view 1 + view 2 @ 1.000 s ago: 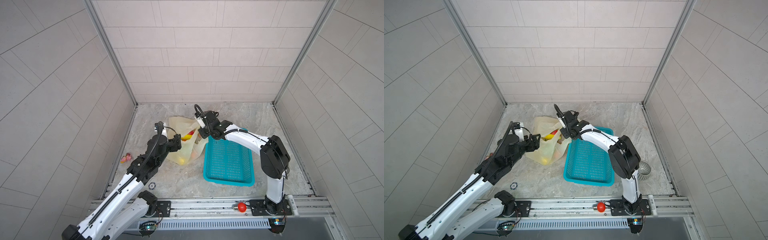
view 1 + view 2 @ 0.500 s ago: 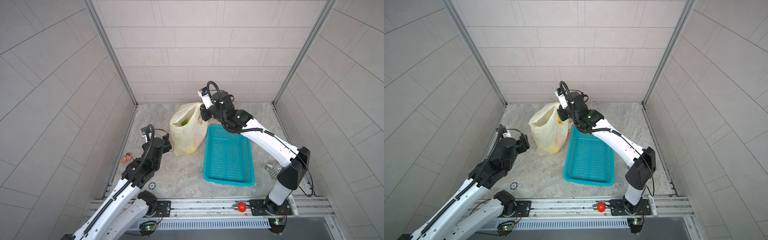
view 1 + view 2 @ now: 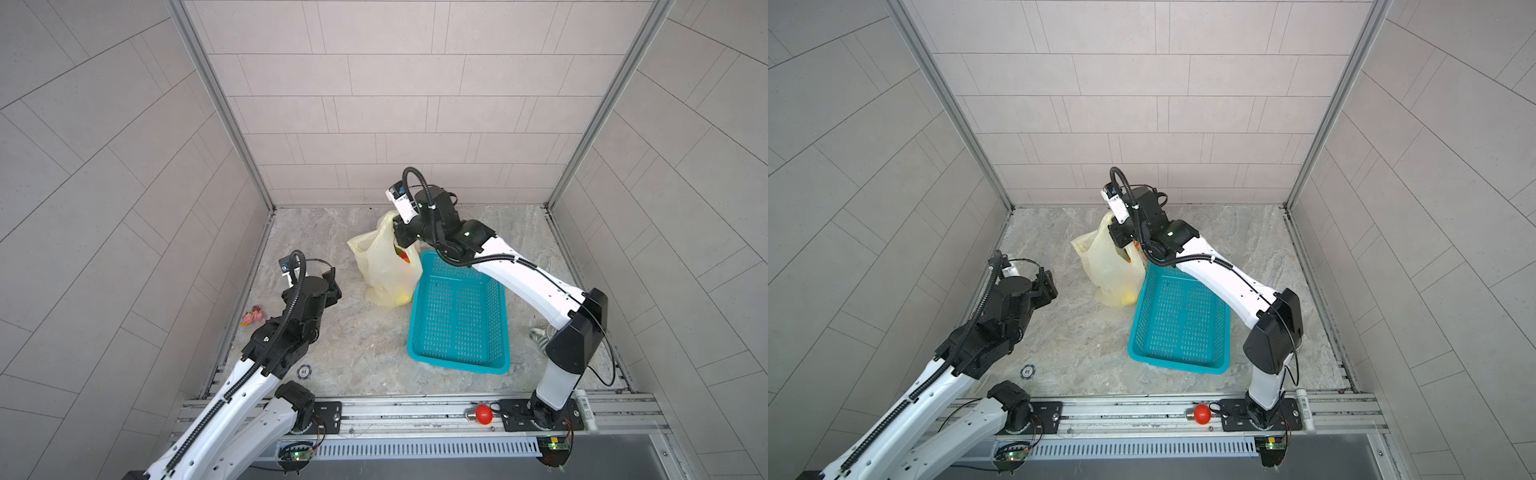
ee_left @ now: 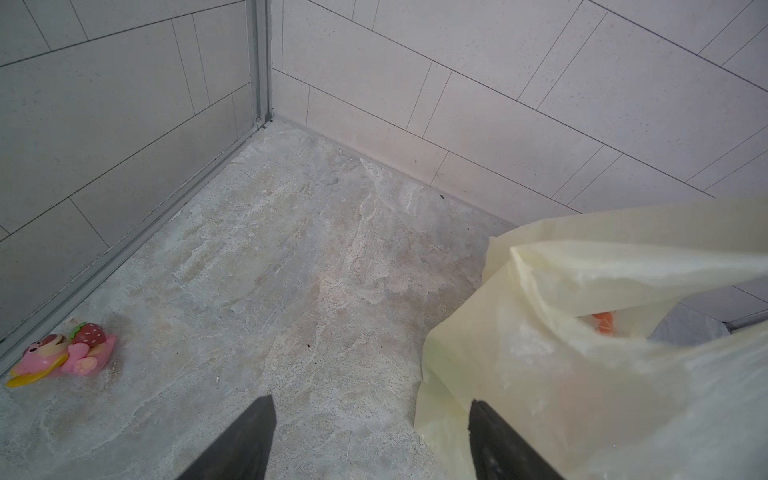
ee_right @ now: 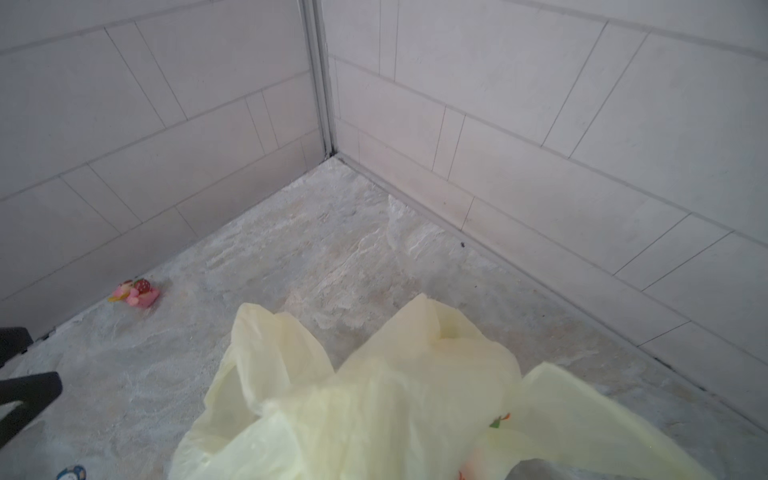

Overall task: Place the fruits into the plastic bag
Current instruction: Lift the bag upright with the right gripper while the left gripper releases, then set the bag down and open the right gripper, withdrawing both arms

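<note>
**Bag** (image 3: 384, 266) **and fruits** (image 3: 403, 255). In both top views the cream-yellow bag (image 3: 1108, 270) stands upright on the floor (image 3: 357, 349) near the back wall. It is drawn tall and narrow, and its top is gathered at the right gripper (image 3: 401, 235). That gripper (image 3: 1119, 235) is clamped tight on the top of the bag; whether it pinches a handle loop or the rim cannot be told. The base of the bag rests just beside the far left corner of the teal basket (image 3: 457, 365); contact with the rim cannot be settled. The fruits lie inside the bag. An orange-red piece shows at the mouth, just under the right gripper, and a yellow piece (image 3: 401, 297) presses against the film at the base.

The left gripper (image 3: 332, 286) hangs over the floor to the left of the bag and apart from it, with its jaws spread wide. In the left wrist view its dark fingers (image 4: 249, 436) frame bare floor. The bag (image 4: 582, 374) rises behind one finger, and an orange fruit (image 4: 602, 322) shows through the opening under a stretched handle.

In the right wrist view the crumpled folds of the bag (image 5: 374, 395) fill the foreground and hide that gripper's own jaws.

A pink trinket (image 3: 252, 316) lies against the left wall, well apart from the bag. A round token (image 3: 304, 371) lies on the floor near the left arm. A red knob (image 3: 483, 413) sits on the front rail.
</note>
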`<act>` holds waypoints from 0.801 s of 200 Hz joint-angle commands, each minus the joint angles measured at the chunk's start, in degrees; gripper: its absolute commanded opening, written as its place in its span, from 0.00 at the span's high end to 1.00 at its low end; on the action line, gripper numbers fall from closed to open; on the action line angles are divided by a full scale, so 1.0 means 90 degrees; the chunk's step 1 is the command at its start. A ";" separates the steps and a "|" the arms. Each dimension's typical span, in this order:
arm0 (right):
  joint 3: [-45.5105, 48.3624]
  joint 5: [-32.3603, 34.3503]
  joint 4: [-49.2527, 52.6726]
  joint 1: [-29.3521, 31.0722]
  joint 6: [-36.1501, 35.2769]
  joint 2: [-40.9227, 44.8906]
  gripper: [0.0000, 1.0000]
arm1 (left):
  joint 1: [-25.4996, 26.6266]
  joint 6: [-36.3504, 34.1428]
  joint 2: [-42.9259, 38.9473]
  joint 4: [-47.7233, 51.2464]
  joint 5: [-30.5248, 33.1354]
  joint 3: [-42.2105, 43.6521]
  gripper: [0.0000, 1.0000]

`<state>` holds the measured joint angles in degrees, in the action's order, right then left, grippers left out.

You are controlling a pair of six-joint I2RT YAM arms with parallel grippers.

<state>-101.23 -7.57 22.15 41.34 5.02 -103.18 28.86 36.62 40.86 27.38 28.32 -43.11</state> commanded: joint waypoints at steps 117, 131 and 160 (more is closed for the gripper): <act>0.1203 -0.0238 -0.0009 -0.0435 0.0409 0.1976 0.23 | -0.0300 -0.0384 0.0564 0.0199 -0.0024 -0.0254 0.15; 0.1602 -0.0099 -0.0070 -0.0639 0.0409 0.2468 0.22 | -0.0415 -0.0434 0.0736 0.0201 0.0002 -0.0323 0.10; 0.2669 0.0521 -0.0572 -0.1099 0.0440 0.3544 0.01 | -0.0697 -0.0412 0.1134 0.0171 0.0237 -0.0375 0.00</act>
<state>-83.31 -8.36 19.73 34.00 8.64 -75.96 24.38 33.63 49.19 28.10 28.23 -44.73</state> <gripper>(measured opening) 0.974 0.996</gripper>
